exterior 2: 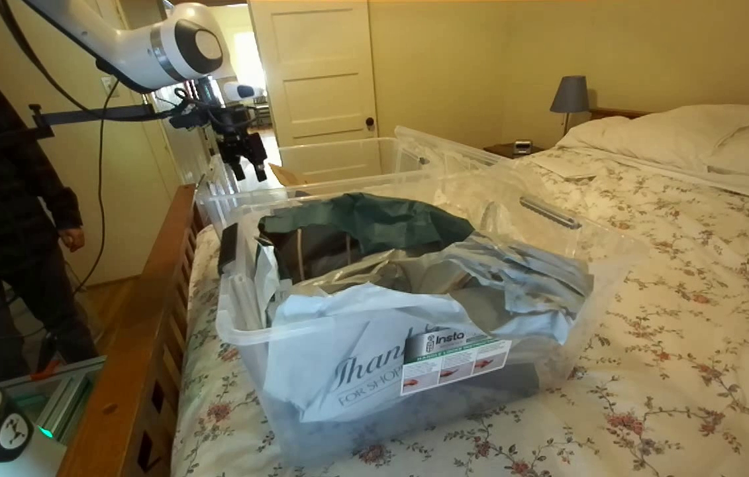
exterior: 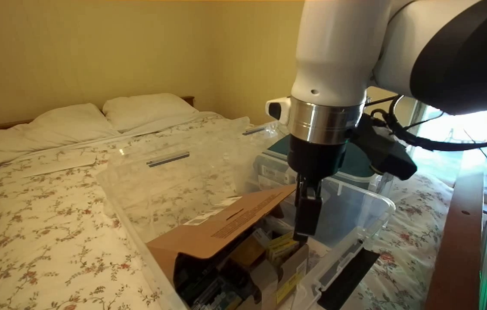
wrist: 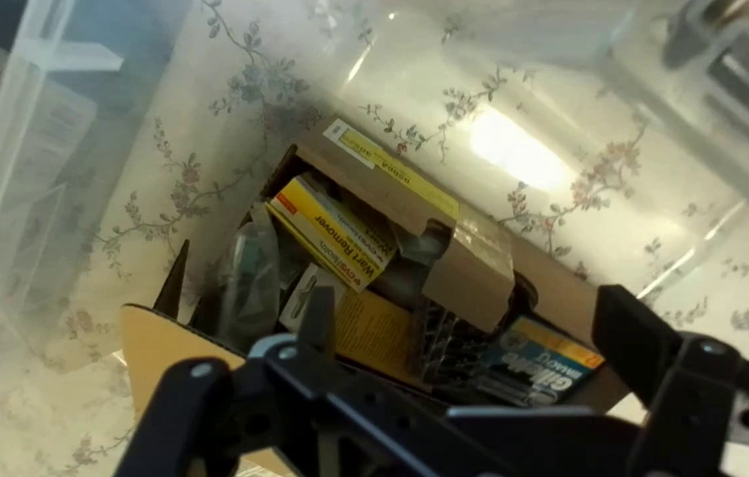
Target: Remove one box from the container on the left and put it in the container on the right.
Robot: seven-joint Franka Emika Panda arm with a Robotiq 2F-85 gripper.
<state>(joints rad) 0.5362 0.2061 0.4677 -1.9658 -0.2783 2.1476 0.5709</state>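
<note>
A clear plastic container (exterior: pixel 387 202) holds an open brown cardboard box (exterior: pixel 230 228) with several small boxes inside. In the wrist view a yellow Wart Remover box (wrist: pixel 334 232) lies tilted on top, beside a yellow-brown box (wrist: pixel 374 334) and a blue Gillette pack (wrist: pixel 540 361). Yellow packaging also shows in an exterior view (exterior: pixel 281 247). A second clear container (exterior 2: pixel 238 334) holds bags. My gripper (wrist: pixel 468 324) is open and empty above the cardboard box, with the Gillette pack and yellow-brown box showing between its fingers. It also shows in both exterior views (exterior: pixel 305 228) (exterior 2: pixel 251 171).
The containers stand side by side on a flowered bed (exterior: pixel 54 224). A raised cardboard flap (exterior: pixel 234 219) stands close to the gripper. A wooden bed rail (exterior 2: pixel 129 324) runs along the bed's edge. White and green bags (exterior 2: pixel 361 358) fill the second container. A person (exterior 2: pixel 3 199) stands beyond the rail.
</note>
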